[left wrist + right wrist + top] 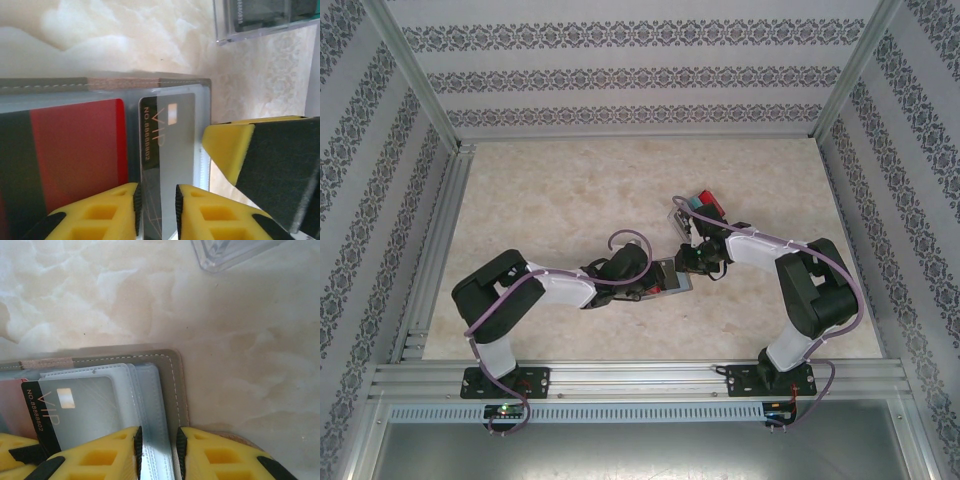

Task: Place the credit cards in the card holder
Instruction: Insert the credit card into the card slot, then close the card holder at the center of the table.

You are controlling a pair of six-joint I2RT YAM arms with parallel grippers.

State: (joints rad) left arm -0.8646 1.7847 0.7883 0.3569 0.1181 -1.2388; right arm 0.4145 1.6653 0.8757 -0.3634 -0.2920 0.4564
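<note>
Now the left claw (156, 197) is hovering, fingers slightly parted, over the dark card (167, 135), which is sitting in a clear pocket of the holder (125, 82) beside a red card (75, 150) on the table (225, 315). The right claw (159, 440) is straddling the holder's sleeve edge; whether it is gripping, I can't tell.

Beige marbled tabletop (570, 190), bright and evenly lit. White wallpaper (640, 75) with dark floral bands wraps three sides. Aluminium rails (640, 378) cross the near edge, and posts (420, 75) climb both back corners.

Lab test cell: aluminium frame (640, 378), patterned wallpaper walls (640, 75), marble-look tabletop (550, 190).
</note>
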